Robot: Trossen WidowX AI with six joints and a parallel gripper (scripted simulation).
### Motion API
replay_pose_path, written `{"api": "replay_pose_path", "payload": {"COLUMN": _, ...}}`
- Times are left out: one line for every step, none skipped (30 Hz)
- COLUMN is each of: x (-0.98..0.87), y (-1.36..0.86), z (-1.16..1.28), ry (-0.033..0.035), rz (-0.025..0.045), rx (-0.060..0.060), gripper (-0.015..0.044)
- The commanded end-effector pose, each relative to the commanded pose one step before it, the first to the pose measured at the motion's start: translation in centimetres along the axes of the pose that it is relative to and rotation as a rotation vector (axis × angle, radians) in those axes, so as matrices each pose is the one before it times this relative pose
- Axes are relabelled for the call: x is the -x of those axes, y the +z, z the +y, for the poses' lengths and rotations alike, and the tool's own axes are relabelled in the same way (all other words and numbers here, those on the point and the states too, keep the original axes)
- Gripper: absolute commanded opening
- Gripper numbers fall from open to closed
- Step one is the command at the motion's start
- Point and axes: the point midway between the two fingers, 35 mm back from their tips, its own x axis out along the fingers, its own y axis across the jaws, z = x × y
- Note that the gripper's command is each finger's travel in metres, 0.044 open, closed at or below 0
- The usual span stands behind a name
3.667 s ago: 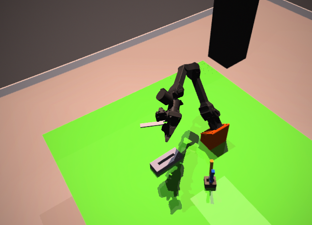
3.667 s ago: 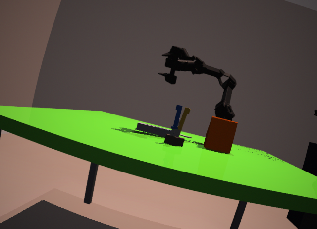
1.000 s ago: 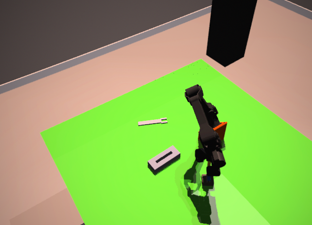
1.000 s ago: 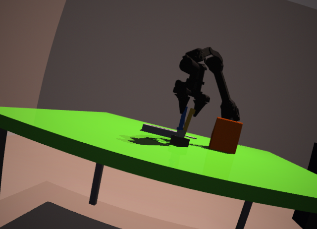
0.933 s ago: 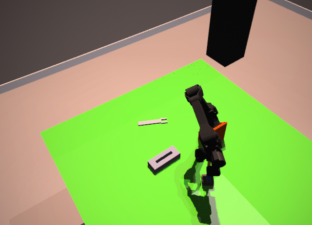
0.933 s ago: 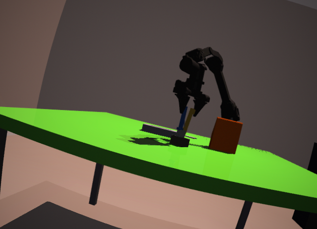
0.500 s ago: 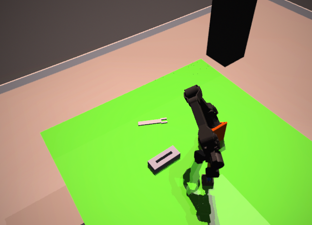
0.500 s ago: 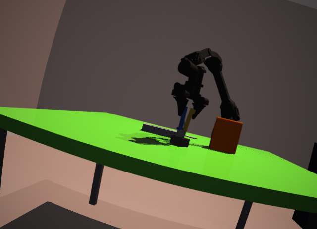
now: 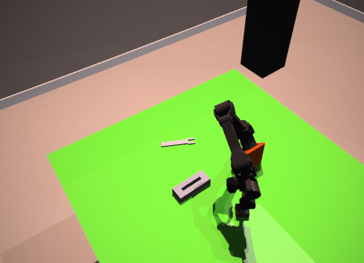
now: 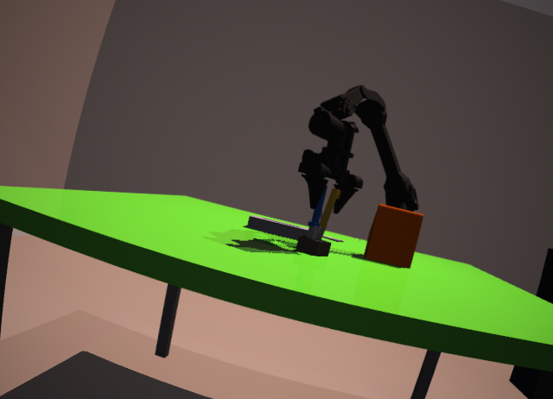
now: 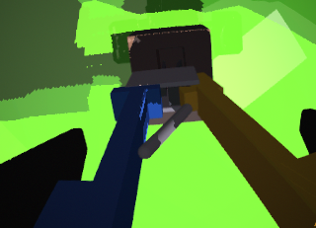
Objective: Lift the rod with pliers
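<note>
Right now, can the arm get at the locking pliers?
Likely yes: the gripper is open, its fingers on either side of the blue handle and yellow handle, nothing visible blocking. Whether the fingers reach low enough is unclear.
</note>
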Motion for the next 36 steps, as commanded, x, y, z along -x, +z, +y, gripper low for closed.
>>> {"api": "replay_pose_path", "payload": {"x": -0.193, "y": 0.002, "z": 0.009, "ry": -0.00247, "rz": -0.00543, "rx": 0.0047, "gripper": 0.0432}}
{"api": "replay_pose_path", "payload": {"x": 0.000, "y": 0.000, "z": 0.000, "ry": 0.00000, "rz": 0.00000, "rx": 0.0000, "gripper": 0.0431}}
{"api": "replay_pose_path", "payload": {"x": 0.000, "y": 0.000, "z": 0.000, "ry": 0.00000, "rz": 0.00000, "rx": 0.0000, "gripper": 0.0429}}
{"api": "replay_pose_path", "payload": {"x": 0.000, "y": 0.000, "z": 0.000, "ry": 0.00000, "rz": 0.00000, "rx": 0.0000, "gripper": 0.0428}}
{"api": "replay_pose_path", "payload": {"x": 0.000, "y": 0.000, "z": 0.000, "ry": 0.00000, "rz": 0.00000, "rx": 0.0000, "gripper": 0.0427}}
{"api": "replay_pose_path", "payload": {"x": 0.000, "y": 0.000, "z": 0.000, "ry": 0.00000, "rz": 0.00000, "rx": 0.0000, "gripper": 0.0425}}
{"api": "replay_pose_path", "payload": {"x": 0.000, "y": 0.000, "z": 0.000, "ry": 0.00000, "rz": 0.00000, "rx": 0.0000, "gripper": 0.0424}}
{"api": "replay_pose_path", "payload": {"x": 0.000, "y": 0.000, "z": 0.000, "ry": 0.00000, "rz": 0.00000, "rx": 0.0000, "gripper": 0.0423}}
{"api": "replay_pose_path", "payload": {"x": 0.000, "y": 0.000, "z": 0.000, "ry": 0.00000, "rz": 0.00000, "rx": 0.0000, "gripper": 0.0421}}
{"api": "replay_pose_path", "payload": {"x": 0.000, "y": 0.000, "z": 0.000, "ry": 0.00000, "rz": 0.00000, "rx": 0.0000, "gripper": 0.0420}}
{"api": "replay_pose_path", "payload": {"x": 0.000, "y": 0.000, "z": 0.000, "ry": 0.00000, "rz": 0.00000, "rx": 0.0000, "gripper": 0.0419}}
{"api": "replay_pose_path", "payload": {"x": 0.000, "y": 0.000, "z": 0.000, "ry": 0.00000, "rz": 0.00000, "rx": 0.0000, "gripper": 0.0417}}
{"api": "replay_pose_path", "payload": {"x": 0.000, "y": 0.000, "z": 0.000, "ry": 0.00000, "rz": 0.00000, "rx": 0.0000, "gripper": 0.0416}}
{"api": "replay_pose_path", "payload": {"x": 0.000, "y": 0.000, "z": 0.000, "ry": 0.00000, "rz": 0.00000, "rx": 0.0000, "gripper": 0.0415}}
{"api": "replay_pose_path", "payload": {"x": 0.000, "y": 0.000, "z": 0.000, "ry": 0.00000, "rz": 0.00000, "rx": 0.0000, "gripper": 0.0413}}
{"api": "replay_pose_path", "payload": {"x": 0.000, "y": 0.000, "z": 0.000, "ry": 0.00000, "rz": 0.00000, "rx": 0.0000, "gripper": 0.0412}}
{"api": "replay_pose_path", "payload": {"x": 0.000, "y": 0.000, "z": 0.000, "ry": 0.00000, "rz": 0.00000, "rx": 0.0000, "gripper": 0.0411}}
{"api": "replay_pose_path", "payload": {"x": 0.000, "y": 0.000, "z": 0.000, "ry": 0.00000, "rz": 0.00000, "rx": 0.0000, "gripper": 0.0409}}
{"api": "replay_pose_path", "payload": {"x": 0.000, "y": 0.000, "z": 0.000, "ry": 0.00000, "rz": 0.00000, "rx": 0.0000, "gripper": 0.0408}}
{"api": "replay_pose_path", "payload": {"x": 0.000, "y": 0.000, "z": 0.000, "ry": 0.00000, "rz": 0.00000, "rx": 0.0000, "gripper": 0.0407}}
{"api": "replay_pose_path", "payload": {"x": 0.000, "y": 0.000, "z": 0.000, "ry": 0.00000, "rz": 0.00000, "rx": 0.0000, "gripper": 0.0405}}
{"api": "replay_pose_path", "payload": {"x": 0.000, "y": 0.000, "z": 0.000, "ry": 0.00000, "rz": 0.00000, "rx": 0.0000, "gripper": 0.0404}}
{"api": "replay_pose_path", "payload": {"x": 0.000, "y": 0.000, "z": 0.000, "ry": 0.00000, "rz": 0.00000, "rx": 0.0000, "gripper": 0.0403}}
{"api": "replay_pose_path", "payload": {"x": 0.000, "y": 0.000, "z": 0.000, "ry": 0.00000, "rz": 0.00000, "rx": 0.0000, "gripper": 0.0401}}
{"api": "replay_pose_path", "payload": {"x": 0.000, "y": 0.000, "z": 0.000, "ry": 0.00000, "rz": 0.00000, "rx": 0.0000, "gripper": 0.0400}}
{"api": "replay_pose_path", "payload": {"x": 0.000, "y": 0.000, "z": 0.000, "ry": 0.00000, "rz": 0.00000, "rx": 0.0000, "gripper": 0.0399}}
{"api": "replay_pose_path", "payload": {"x": 0.000, "y": 0.000, "z": 0.000, "ry": 0.00000, "rz": 0.00000, "rx": 0.0000, "gripper": 0.0397}}
{"api": "replay_pose_path", "payload": {"x": 0.000, "y": 0.000, "z": 0.000, "ry": 0.00000, "rz": 0.00000, "rx": 0.0000, "gripper": 0.0396}}
{"api": "replay_pose_path", "payload": {"x": 0.000, "y": 0.000, "z": 0.000, "ry": 0.00000, "rz": 0.00000, "rx": 0.0000, "gripper": 0.0395}}
{"api": "replay_pose_path", "payload": {"x": 0.000, "y": 0.000, "z": 0.000, "ry": 0.00000, "rz": 0.00000, "rx": 0.0000, "gripper": 0.0393}}
{"api": "replay_pose_path", "payload": {"x": 0.000, "y": 0.000, "z": 0.000, "ry": 0.00000, "rz": 0.00000, "rx": 0.0000, "gripper": 0.0392}}
{"api": "replay_pose_path", "payload": {"x": 0.000, "y": 0.000, "z": 0.000, "ry": 0.00000, "rz": 0.00000, "rx": 0.0000, "gripper": 0.0391}}
{"api": "replay_pose_path", "payload": {"x": 0.000, "y": 0.000, "z": 0.000, "ry": 0.00000, "rz": 0.00000, "rx": 0.0000, "gripper": 0.0389}}
{"api": "replay_pose_path", "payload": {"x": 0.000, "y": 0.000, "z": 0.000, "ry": 0.00000, "rz": 0.00000, "rx": 0.0000, "gripper": 0.0388}}
{"api": "replay_pose_path", "payload": {"x": 0.000, "y": 0.000, "z": 0.000, "ry": 0.00000, "rz": 0.00000, "rx": 0.0000, "gripper": 0.0387}}
{"api": "replay_pose_path", "payload": {"x": 0.000, "y": 0.000, "z": 0.000, "ry": 0.00000, "rz": 0.00000, "rx": 0.0000, "gripper": 0.0385}}
